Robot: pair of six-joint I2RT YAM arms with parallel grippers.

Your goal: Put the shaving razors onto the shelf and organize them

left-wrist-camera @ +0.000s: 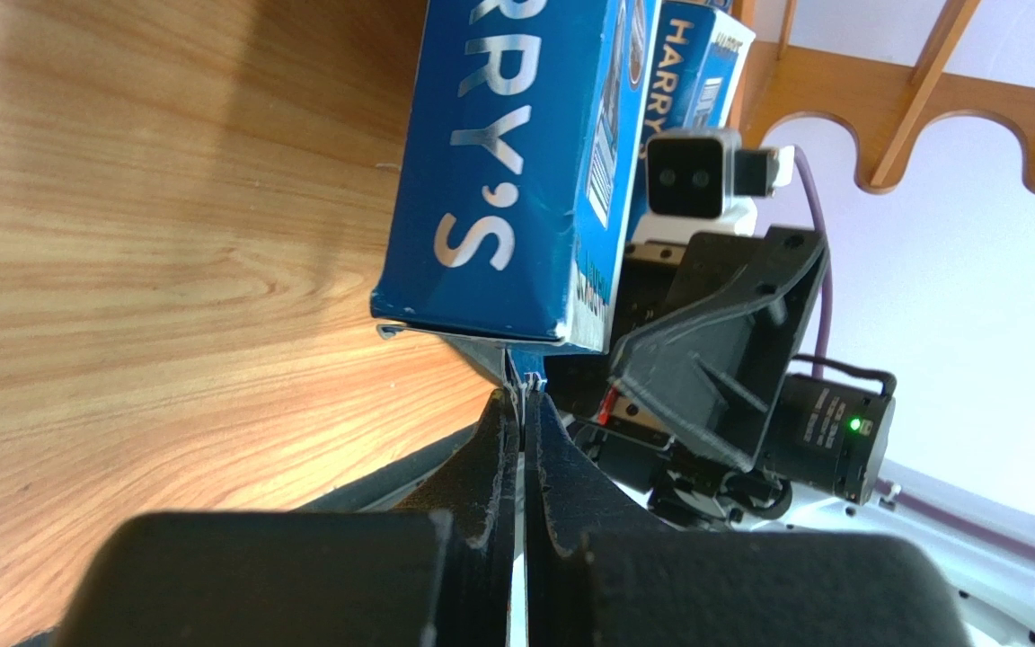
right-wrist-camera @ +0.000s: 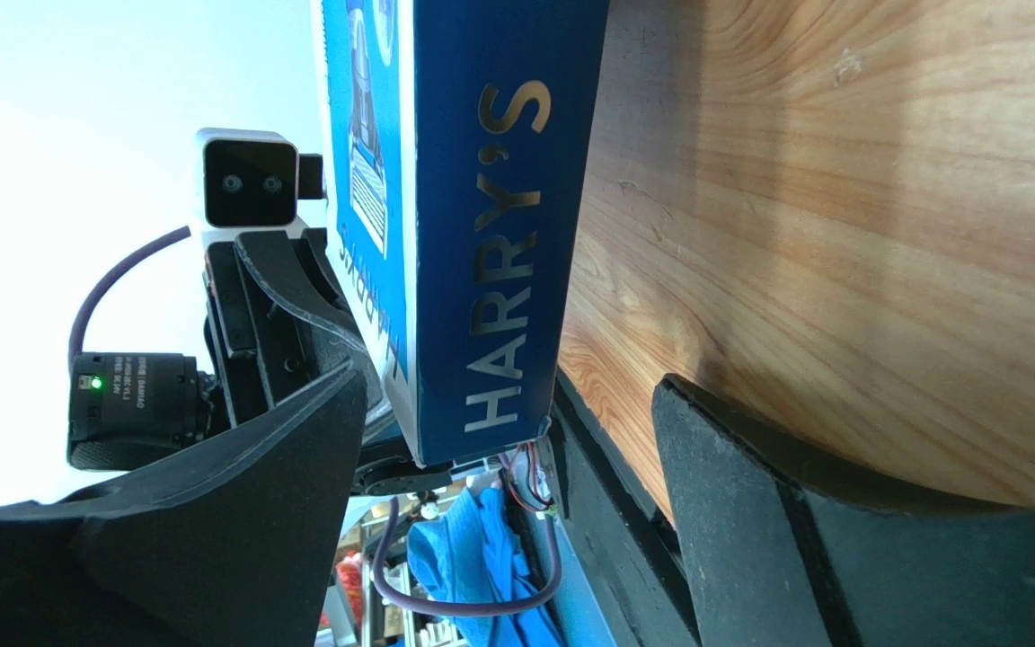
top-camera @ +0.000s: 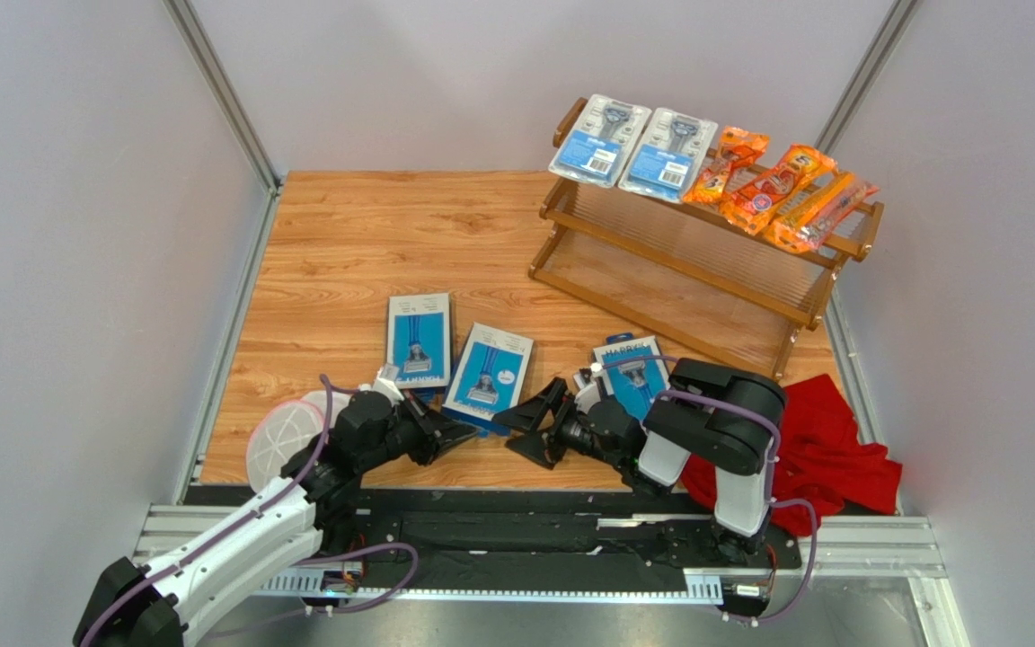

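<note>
Overhead, three flat blue boxes (top-camera: 418,340) lie on the table (top-camera: 348,243) near the arms. The middle blue box (top-camera: 489,371) has its long axis running near to far, its far end leaning slightly right and its printed face up. The left gripper (top-camera: 453,434) meets its near end from the left, the right gripper (top-camera: 526,425) from the right. Only the left wrist view shows the left gripper (left-wrist-camera: 523,394) pressed together on a thin flap at the near edge of the middle blue box (left-wrist-camera: 523,162), apparently pinching it. The right wrist view shows the right gripper (right-wrist-camera: 507,405) spread wide, with the lettered side of the middle blue box (right-wrist-camera: 483,229) between the jaws. Far right, the shelf (top-camera: 658,290) carries two blister packs (top-camera: 600,139) and three orange bags (top-camera: 780,189) on its top tier.
</note>
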